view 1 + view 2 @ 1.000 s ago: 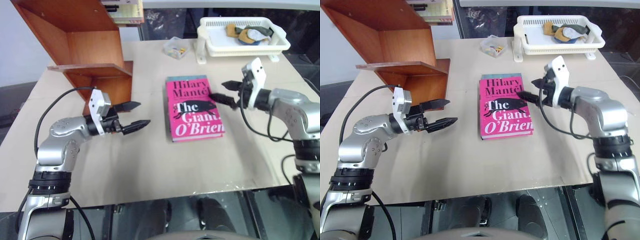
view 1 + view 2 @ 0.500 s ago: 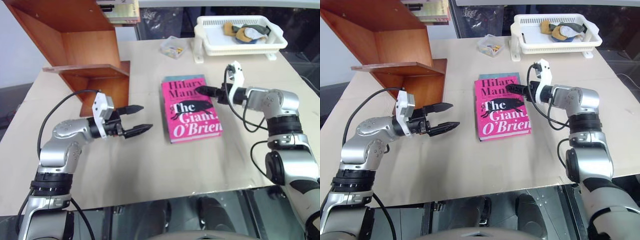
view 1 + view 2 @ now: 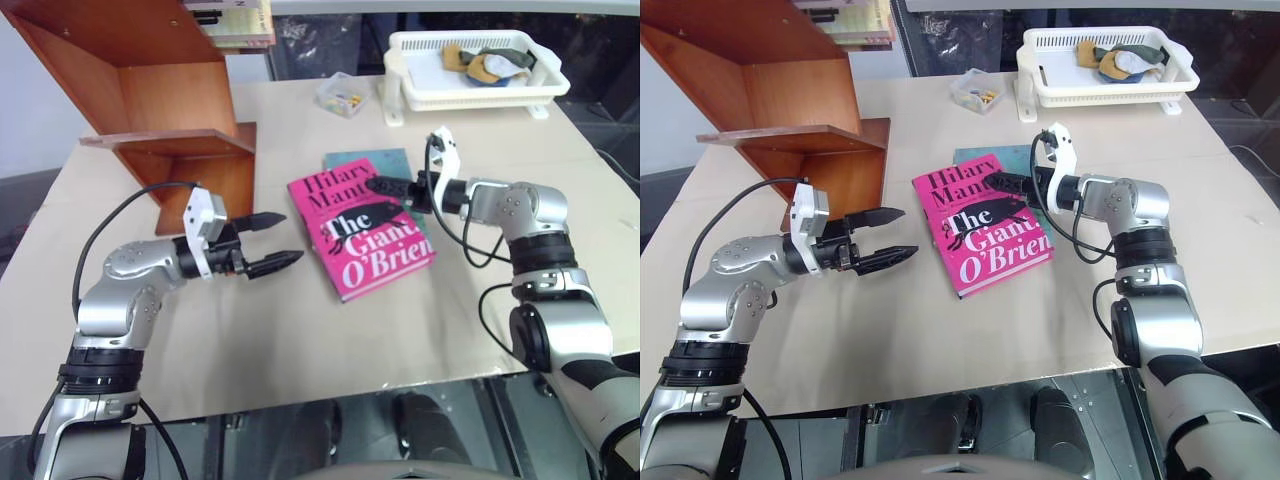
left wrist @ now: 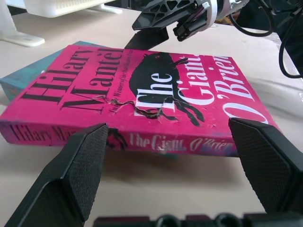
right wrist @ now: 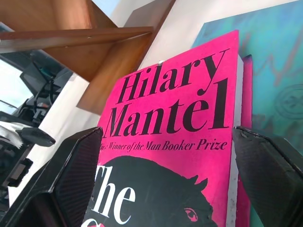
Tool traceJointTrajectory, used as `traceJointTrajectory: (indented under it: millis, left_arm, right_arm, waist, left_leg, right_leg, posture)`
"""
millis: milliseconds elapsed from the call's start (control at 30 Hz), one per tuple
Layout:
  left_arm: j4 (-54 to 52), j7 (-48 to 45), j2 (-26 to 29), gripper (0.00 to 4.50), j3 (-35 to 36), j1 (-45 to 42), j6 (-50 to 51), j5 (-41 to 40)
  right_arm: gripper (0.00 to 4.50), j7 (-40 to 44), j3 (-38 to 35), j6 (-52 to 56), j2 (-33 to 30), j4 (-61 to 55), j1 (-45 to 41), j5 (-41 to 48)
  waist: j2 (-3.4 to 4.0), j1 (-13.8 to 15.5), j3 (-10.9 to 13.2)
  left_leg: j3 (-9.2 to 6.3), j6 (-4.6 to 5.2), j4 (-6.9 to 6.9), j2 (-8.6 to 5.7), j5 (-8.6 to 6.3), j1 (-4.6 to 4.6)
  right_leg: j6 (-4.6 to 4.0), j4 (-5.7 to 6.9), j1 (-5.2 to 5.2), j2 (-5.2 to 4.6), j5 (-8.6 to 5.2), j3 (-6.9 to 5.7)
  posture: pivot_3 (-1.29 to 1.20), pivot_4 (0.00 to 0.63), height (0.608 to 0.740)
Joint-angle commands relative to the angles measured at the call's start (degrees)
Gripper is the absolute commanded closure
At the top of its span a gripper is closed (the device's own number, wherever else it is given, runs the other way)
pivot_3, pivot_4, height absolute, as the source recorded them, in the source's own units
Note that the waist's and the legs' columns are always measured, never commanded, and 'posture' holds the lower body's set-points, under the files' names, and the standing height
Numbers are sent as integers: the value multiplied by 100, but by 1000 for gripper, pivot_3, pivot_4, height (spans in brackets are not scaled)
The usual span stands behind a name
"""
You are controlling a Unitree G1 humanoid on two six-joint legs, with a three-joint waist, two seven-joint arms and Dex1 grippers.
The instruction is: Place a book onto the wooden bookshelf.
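The pink book (image 3: 365, 235) lies flat on the table, skewed, with its top corner toward the wooden bookshelf (image 3: 170, 90) at the back left. Its far edge overlaps a thin teal book (image 3: 365, 160). My right gripper (image 3: 390, 192) is open and low over the pink book's upper right part, pointing left; the right wrist view shows the cover (image 5: 175, 132) between the spread fingers. My left gripper (image 3: 278, 240) is open, holds nothing, and hovers just left of the book, pointing at its spine (image 4: 142, 142).
A white basket tray (image 3: 470, 95) holding cloths stands at the back right. A small clear box (image 3: 343, 95) sits beside it. Books (image 3: 230, 20) rest on top of the shelf unit. Bare table lies in front of the book.
The right gripper has moved left across the pink book. The book has turned, its top swinging left and uncovering more of the teal book. The left gripper has stayed put.
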Motion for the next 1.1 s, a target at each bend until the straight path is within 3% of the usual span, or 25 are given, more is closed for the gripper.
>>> traceJointTrajectory:
  millis: [33,267,400,700,967,1100]
  left_arm:
    - [-230,338,-83,12,223,-40,313,-228]
    - [-144,1260,-381,12,357,-211,1562,-610]
    - [-187,1856,-563,12,301,-386,2883,-1051]
    - [360,3146,-1442,12,1403,-985,4610,-2464]
    - [847,3693,-1656,12,1750,-1038,5156,-2732]
    - [1297,4016,-1957,12,2190,-1225,5319,-3090]
  right_arm:
    - [29,83,-77,-228,-40,-179,-145,-38]
    - [29,139,-86,-428,-268,-475,-51,-161]
    - [29,302,35,-541,-599,-915,199,-297]
    - [29,729,83,-466,-1189,-2506,1012,-72]
    - [29,686,191,-489,-1131,-3114,1456,18]
    - [29,645,483,-1138,-956,-2618,1238,-411]
  waist:
    - [0,-3,0]
    - [0,-3,0]
    - [0,6,0]
    - [-2,-15,-1]
    - [-3,11,-1]
    - [-4,19,-2]
  left_leg:
    - [0,0,0,0,0,0]
    - [0,0,1,0,0,0]
    - [0,0,1,0,0,0]
    - [1,0,6,4,0,-2]
    - [3,-4,13,-3,3,3]
    - [2,-9,14,-3,5,5]
  right_leg:
    - [0,0,0,-1,0,0]
    - [0,4,-1,9,0,-1]
    - [0,5,-2,13,0,-1]
    - [1,12,-6,5,0,1]
    - [1,28,-5,7,1,4]
    - [1,32,-5,1,0,4]
  posture:
    - [0,150,740]
    - [0,150,740]
    - [0,150,740]
    - [0,150,740]
    - [0,150,740]
    - [0,150,740]
